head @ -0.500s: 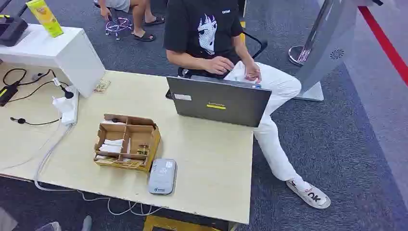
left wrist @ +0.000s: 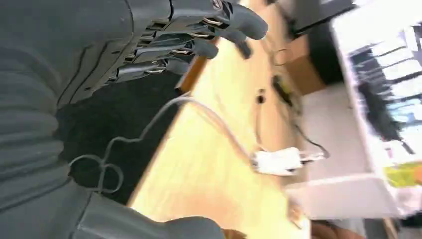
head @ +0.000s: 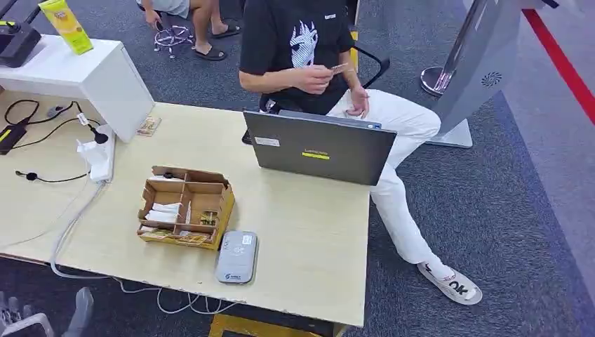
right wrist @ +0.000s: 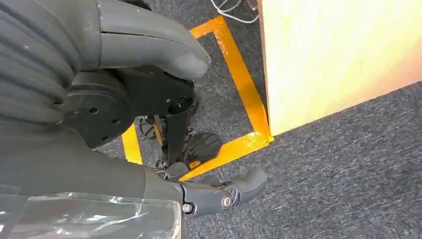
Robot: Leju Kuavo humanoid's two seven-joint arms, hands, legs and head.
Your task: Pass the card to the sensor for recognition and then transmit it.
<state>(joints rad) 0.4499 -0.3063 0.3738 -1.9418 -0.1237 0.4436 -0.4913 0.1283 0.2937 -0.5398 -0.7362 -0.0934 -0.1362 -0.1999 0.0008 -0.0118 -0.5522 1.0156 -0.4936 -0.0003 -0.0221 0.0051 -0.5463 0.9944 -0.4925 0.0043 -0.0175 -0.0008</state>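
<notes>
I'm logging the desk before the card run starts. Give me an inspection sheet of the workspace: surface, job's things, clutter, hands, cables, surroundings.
Surface: pale wooden table, bare in its front right corner.
Job's things: grey sensor flat near the front edge; a card pinched in the seated person's hand, above and behind the laptop.
Clutter: cardboard divider box with small items beside the sensor; white cabinet carrying a yellow-green carton.
Hands: left hand open, low by the table's front left corner; right hand open, over the carpet beside the table edge.
Cables: black leads on the left; grey cord running over the front edge.
Surroundings: grey carpet, orange floor tape, second person behind.
</notes>
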